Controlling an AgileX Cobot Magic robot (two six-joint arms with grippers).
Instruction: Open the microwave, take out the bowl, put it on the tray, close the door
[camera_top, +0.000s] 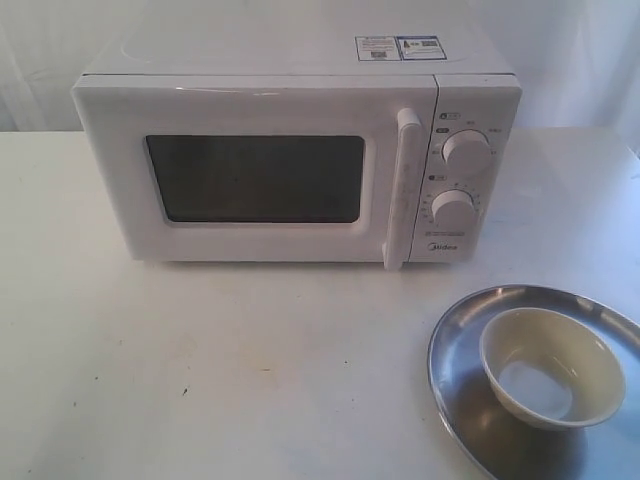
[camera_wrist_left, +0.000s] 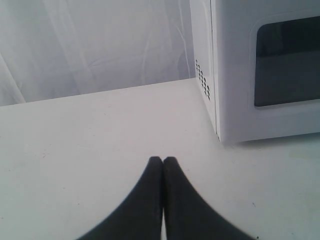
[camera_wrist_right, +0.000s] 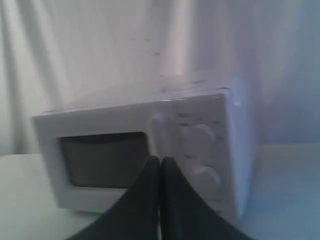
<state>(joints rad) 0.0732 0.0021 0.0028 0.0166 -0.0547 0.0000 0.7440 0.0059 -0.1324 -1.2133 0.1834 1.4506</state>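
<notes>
The white microwave (camera_top: 300, 160) stands at the back of the table with its door (camera_top: 250, 175) shut and the vertical bar handle (camera_top: 403, 190) flush. The cream bowl (camera_top: 550, 368) sits upright inside the silver tray (camera_top: 460, 400) at the front right. Neither arm shows in the exterior view. In the left wrist view my left gripper (camera_wrist_left: 163, 161) is shut and empty over bare table, left of the microwave (camera_wrist_left: 260, 70). In the blurred right wrist view my right gripper (camera_wrist_right: 160, 161) is shut and empty, some way in front of the microwave (camera_wrist_right: 145, 155), near its handle and dials.
The table (camera_top: 220, 370) is white, with a white curtain (camera_wrist_left: 95, 45) behind it. Two round dials (camera_top: 466, 152) sit on the microwave's right panel. The tray runs off the exterior view's lower right corner.
</notes>
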